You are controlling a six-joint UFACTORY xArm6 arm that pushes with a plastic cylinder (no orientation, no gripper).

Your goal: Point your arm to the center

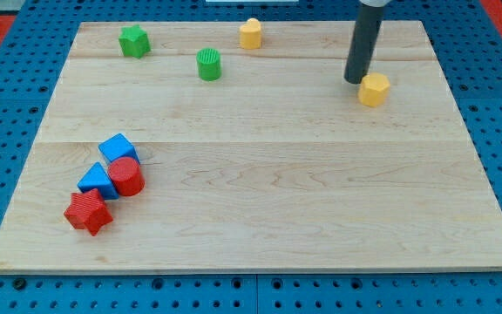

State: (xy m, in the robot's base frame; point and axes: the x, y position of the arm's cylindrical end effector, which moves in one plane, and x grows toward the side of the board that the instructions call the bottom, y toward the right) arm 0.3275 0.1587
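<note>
My tip [355, 81] rests on the wooden board [260, 183] at the view's upper right. It stands just left of, and close to, a yellow hexagonal block [374, 90]; I cannot tell whether they touch. The dark rod rises from the tip to the view's top edge. The tip is well to the right of and above the board's middle. No block lies near the middle.
A yellow block [250, 34], a green cylinder [208, 64] and a green star [133, 41] sit along the top. At the lower left two blue blocks [118, 149] [98, 181], a red cylinder [126, 176] and a red star [88, 213] cluster together.
</note>
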